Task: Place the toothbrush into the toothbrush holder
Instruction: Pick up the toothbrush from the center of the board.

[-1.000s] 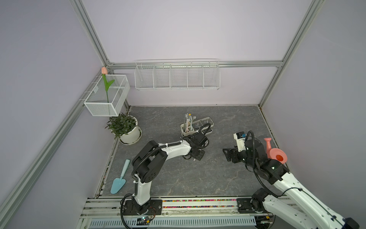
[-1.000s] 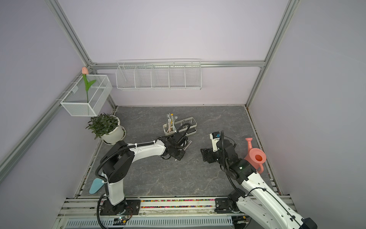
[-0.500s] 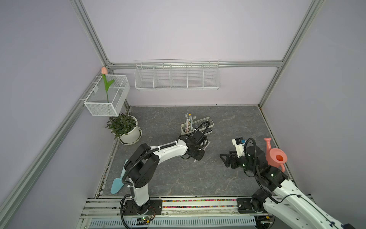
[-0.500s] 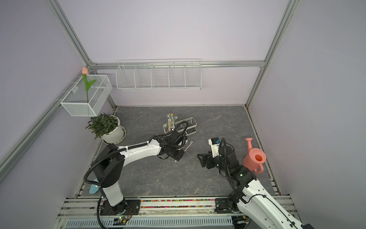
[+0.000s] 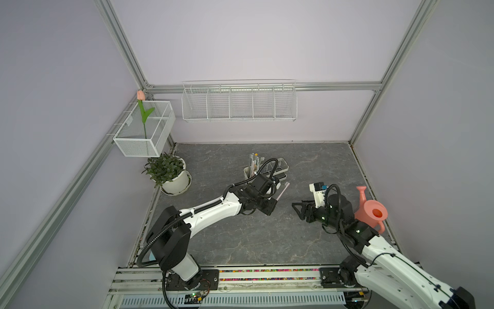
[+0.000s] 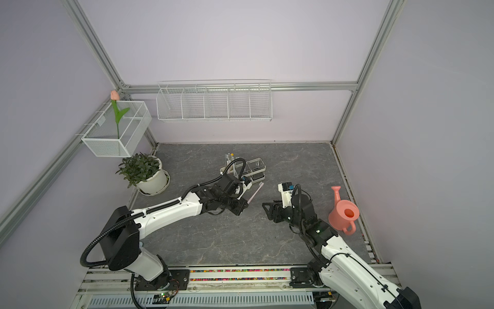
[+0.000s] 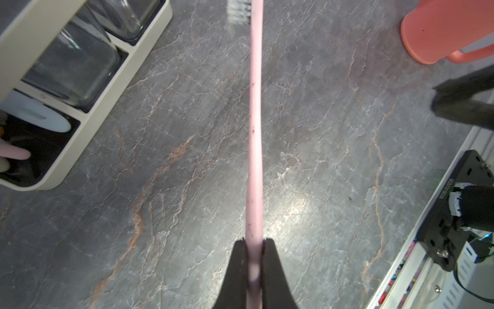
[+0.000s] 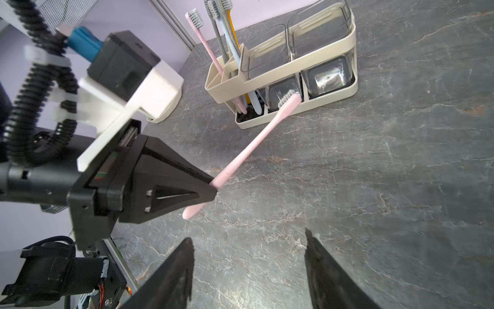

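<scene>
Cream toothbrush holder (image 8: 320, 103) keeps several toothbrushes (image 8: 219, 34) in its left compartment; left hand (image 7: 254, 240) pinches a pink toothbrush (image 7: 255, 120), right hand (image 8: 248, 235) gapes empty.

toothbrush holder (image 8: 320, 57) rear-centre, potted plant (image 5: 168, 174) far left, watering can (image 5: 370, 211) far right — toothbrush (image 5: 282, 190) before it
</scene>
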Available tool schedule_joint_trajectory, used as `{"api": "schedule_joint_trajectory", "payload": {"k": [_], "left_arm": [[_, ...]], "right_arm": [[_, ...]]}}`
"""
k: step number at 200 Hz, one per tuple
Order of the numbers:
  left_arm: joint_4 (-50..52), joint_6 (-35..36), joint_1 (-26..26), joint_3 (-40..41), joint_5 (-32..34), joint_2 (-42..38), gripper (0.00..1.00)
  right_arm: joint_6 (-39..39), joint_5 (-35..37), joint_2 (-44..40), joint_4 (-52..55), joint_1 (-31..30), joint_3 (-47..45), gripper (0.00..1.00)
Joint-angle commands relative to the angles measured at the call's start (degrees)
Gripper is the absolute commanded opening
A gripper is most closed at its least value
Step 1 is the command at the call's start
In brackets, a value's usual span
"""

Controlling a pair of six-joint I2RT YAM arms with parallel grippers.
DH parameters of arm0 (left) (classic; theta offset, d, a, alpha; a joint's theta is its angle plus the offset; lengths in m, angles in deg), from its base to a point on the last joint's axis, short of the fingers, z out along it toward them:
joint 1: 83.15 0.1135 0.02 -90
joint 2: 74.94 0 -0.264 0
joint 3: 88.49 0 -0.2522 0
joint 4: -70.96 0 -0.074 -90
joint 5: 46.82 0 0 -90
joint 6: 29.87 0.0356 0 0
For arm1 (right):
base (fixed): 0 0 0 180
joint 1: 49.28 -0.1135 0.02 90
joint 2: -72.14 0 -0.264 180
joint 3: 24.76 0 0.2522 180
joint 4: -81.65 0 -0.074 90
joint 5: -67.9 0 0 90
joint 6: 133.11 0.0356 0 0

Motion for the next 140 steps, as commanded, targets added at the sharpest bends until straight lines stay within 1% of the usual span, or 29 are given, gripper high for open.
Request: {"api": "schedule_joint_trajectory", "payload": {"k": [1,22,49,76,107,121,140], "left_arm": [[-2.73,-0.02,-0.95,0.68,-0.74,-2.06,0.00],[-3.09,-0.33,-1.59,0.53,-0.51,-2.67,0.00],[-3.76,-0.80,-2.39,0.75,0.42,-3.68,0.00],[-6.86,-1.10,-2.97,2.32,-0.05,-4.96,0.00],[-7.66,-1.38,-3.83,2.26,-0.20,-5.34,0.00],[-7.97,-1.32,-4.22,2.10,-0.43,-5.13,0.00],[-8.57,-1.12,-4.97,2.21,-0.50,-5.04,0.00]], "right_arm": [[2.86,-1.52,1.51,-7.47,0.36,-0.40,0.68],[4.23,-1.66,3.65,-10.71,0.34,-0.06,0.67],[5.13,-0.66,5.21,-12.17,0.39,0.55,0.67],[4.93,0.00,6.14,-12.55,0.34,1.20,0.67],[4.52,1.41,6.44,-11.87,0.46,2.43,0.66],[4.84,1.88,6.41,-12.13,0.48,2.77,0.68],[4.98,1.26,7.05,-11.95,0.43,3.77,0.68]]}}
